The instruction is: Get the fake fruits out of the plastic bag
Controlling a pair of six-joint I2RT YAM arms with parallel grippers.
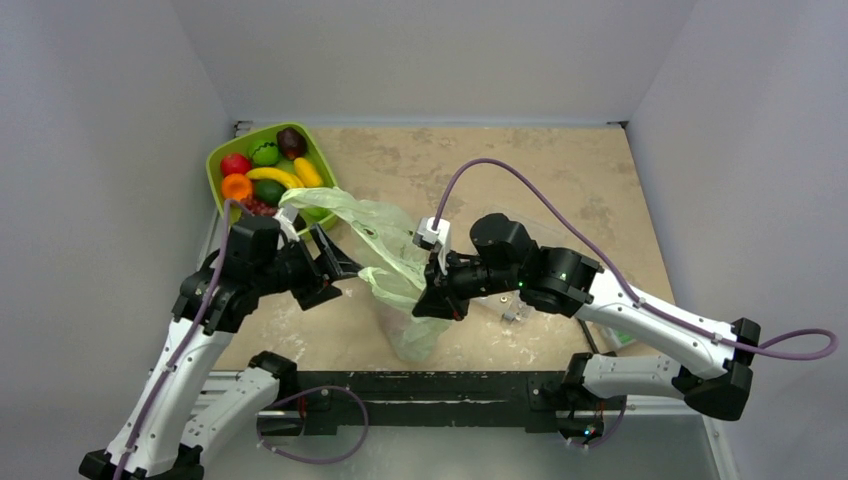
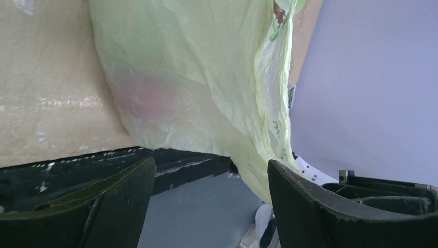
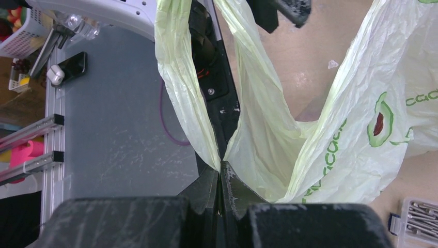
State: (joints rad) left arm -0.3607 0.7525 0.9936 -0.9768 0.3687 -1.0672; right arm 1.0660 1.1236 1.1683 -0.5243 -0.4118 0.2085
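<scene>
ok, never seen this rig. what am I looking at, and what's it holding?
Two robot arms are bolted at the near edge of a table, each with a two-finger gripper. The wide picture is from a fixed camera above and behind them; the other two are from wrist cameras. The right gripper is shut on a fold of the pale green plastic bag, holding it up. The left gripper is open beside the bag, gripping nothing. A pinkish blur shows through the bag, perhaps a fruit. A green bowl of toy fruit sits far left; a clear box of screws lies by the right arm.
</scene>
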